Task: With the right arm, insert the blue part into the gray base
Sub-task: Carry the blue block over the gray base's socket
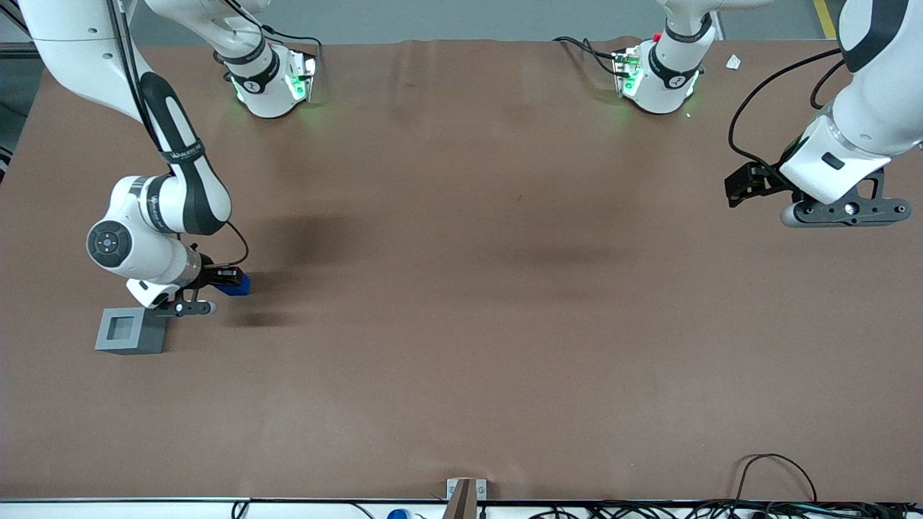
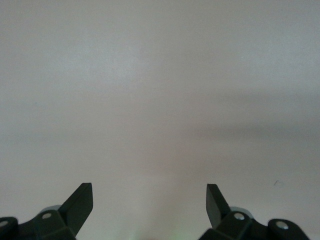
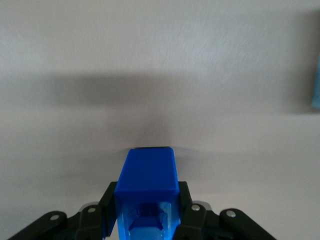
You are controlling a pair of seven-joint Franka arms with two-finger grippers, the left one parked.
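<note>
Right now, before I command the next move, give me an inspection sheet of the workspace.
Surface: brown table cover, flat, faint creases.
Blue part: blue part clamped between the fingers of the right arm's gripper, lifted off the surface, its shadow on the cover below.
Gray base: gray base upright on the table, socket facing up and unfilled, nearer the front camera than the gripper, close beside it.
Clutter: small white scrap near the parked arm's mount.
Gripper: shut on the blue part, not yet over the socket.
Cables: black cable looped at the right arm's wrist; loose cables at the table's front edge.
Surroundings: gray floor with a yellow stripe behind the table.
</note>
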